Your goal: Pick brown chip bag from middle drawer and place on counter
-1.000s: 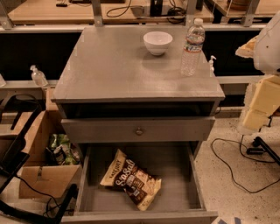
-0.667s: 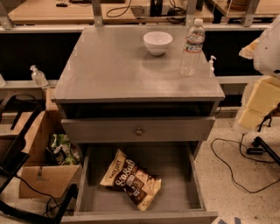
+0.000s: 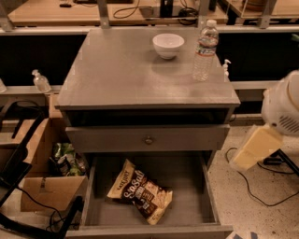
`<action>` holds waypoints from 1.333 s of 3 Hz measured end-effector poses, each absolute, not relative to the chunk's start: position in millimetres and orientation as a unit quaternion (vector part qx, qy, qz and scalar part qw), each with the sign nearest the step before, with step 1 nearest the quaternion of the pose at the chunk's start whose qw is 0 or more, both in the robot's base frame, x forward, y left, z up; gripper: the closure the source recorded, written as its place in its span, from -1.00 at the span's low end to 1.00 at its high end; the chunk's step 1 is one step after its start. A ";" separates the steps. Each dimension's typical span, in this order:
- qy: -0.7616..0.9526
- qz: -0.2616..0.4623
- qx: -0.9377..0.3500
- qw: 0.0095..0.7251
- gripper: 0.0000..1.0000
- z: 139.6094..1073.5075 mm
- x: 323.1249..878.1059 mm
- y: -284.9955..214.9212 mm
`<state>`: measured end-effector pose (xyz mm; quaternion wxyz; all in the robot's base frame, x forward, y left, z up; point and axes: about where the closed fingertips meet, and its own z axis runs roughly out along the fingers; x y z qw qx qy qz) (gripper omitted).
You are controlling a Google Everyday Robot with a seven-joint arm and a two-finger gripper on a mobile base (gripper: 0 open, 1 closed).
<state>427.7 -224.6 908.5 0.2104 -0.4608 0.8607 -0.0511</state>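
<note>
- Gripper is in the picture, but I cannot tell how wide it is. It does not have hold of anything.
- Only a bit of the robot's arm shows, at the right edge. It has a round white part on top and a cream block under it. It hangs over the floor, beside the right side of the cabinet and well away from the bag.
- The bag lies flat in the drawer. It sits on the grey floor there, more to the left and near the front. It is turned at a slant, with its white letters facing up. Nothing is touching it but the drawer.
- The drawer is pulled out, and you can look right down into it.
- Just above it is a shut drawer front with a small round knob. Above that is a dark slot under the top.
- The counter is flat and grey.
- A white bowl stands near the back of the counter.
- A water bottle stands up straight to the right of the bowl, near it but not touching.
- A cardboard box sits on the floor to the left of the cabinet, with green packs inside it.
- Black cables lie on the speckled floor to the right.
- A tan desk runs along the back.
</note>
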 end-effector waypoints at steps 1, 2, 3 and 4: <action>0.889 -0.047 -0.402 0.212 -1.00 842.8 419.1 -229.4; 0.896 -0.026 -0.365 0.253 -1.00 803.4 444.1 -230.0; 0.887 -0.034 -0.360 0.288 -1.00 811.8 462.1 -228.3; 0.886 -0.033 -0.361 0.288 -1.00 810.9 462.4 -226.9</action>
